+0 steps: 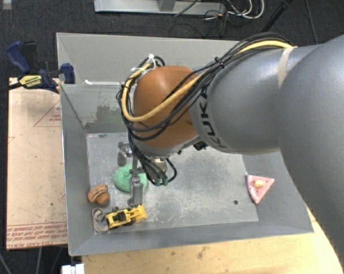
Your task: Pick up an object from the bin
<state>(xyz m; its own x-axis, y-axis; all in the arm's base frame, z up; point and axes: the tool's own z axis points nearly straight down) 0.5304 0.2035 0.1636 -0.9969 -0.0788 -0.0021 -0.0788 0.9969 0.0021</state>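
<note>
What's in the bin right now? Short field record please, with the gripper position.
bin: grey metal, a few loose things on its floor
gripper: low in the front-left part, over the right edge of the green lump
green lump: flat, partly covered by the gripper
yellow toy digger: front-left corner, just in front of the gripper
brown nut-like piece: left of the green lump, near the left wall
pink wedge: alone on the right side
grasp: cannot tell
</note>
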